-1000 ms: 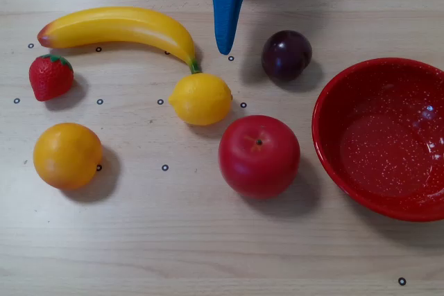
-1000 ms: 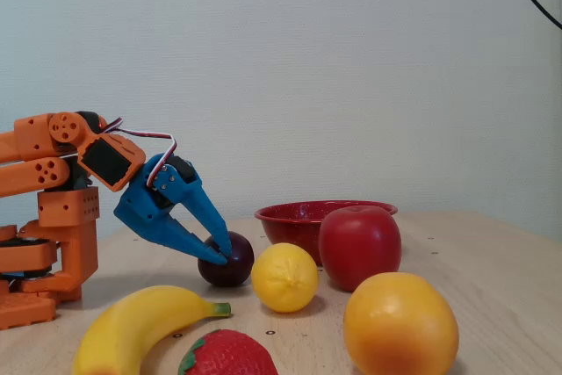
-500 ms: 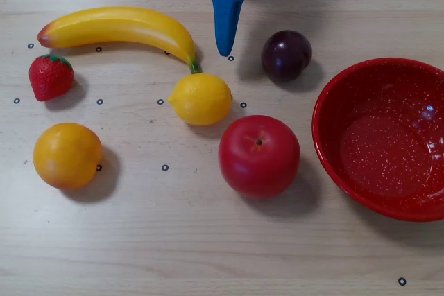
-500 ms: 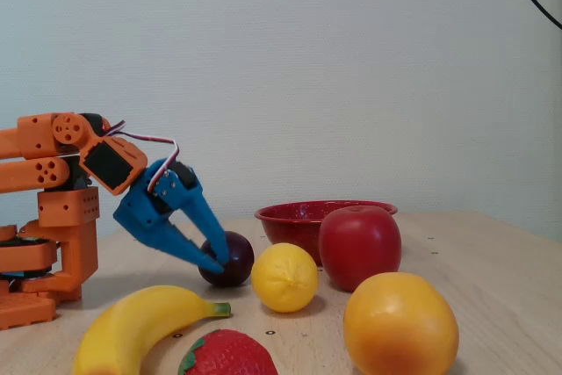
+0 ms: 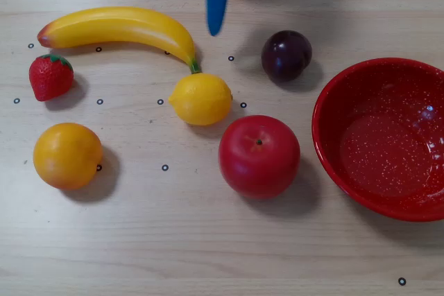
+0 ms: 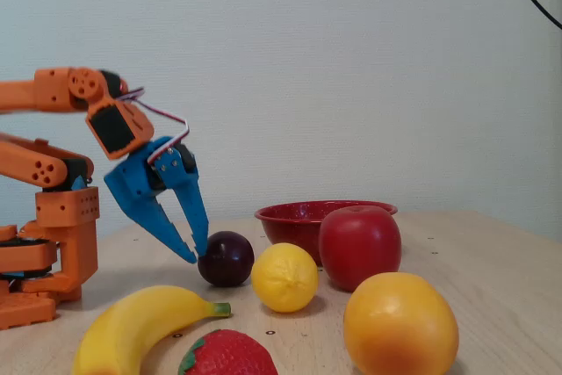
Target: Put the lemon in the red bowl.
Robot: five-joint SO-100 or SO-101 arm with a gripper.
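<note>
The lemon point(image 5: 201, 98) point(image 6: 284, 277) lies on the table just below the banana's stem end, untouched. At the right edge of the overhead view stands the red bowl point(image 5: 388, 143) point(image 6: 299, 217), holding nothing. My blue gripper point(image 5: 215, 31) point(image 6: 197, 256) comes in from the top of the overhead view and points steeply down, its tips together and nothing between them. It hangs above the table, behind the lemon and left of the dark plum point(image 5: 286, 55) point(image 6: 226, 258).
A banana point(image 5: 118, 27), a strawberry point(image 5: 50, 76) and an orange point(image 5: 67, 155) lie to the lemon's left in the overhead view. A red apple point(image 5: 259, 155) sits between the lemon and the bowl. The orange arm base point(image 6: 53, 243) stands at the left of the fixed view.
The arm has risen and drawn back toward its base. The gripper now points more steeply down, and its tip has retreated toward the overhead view's top edge. No fruit moved.
</note>
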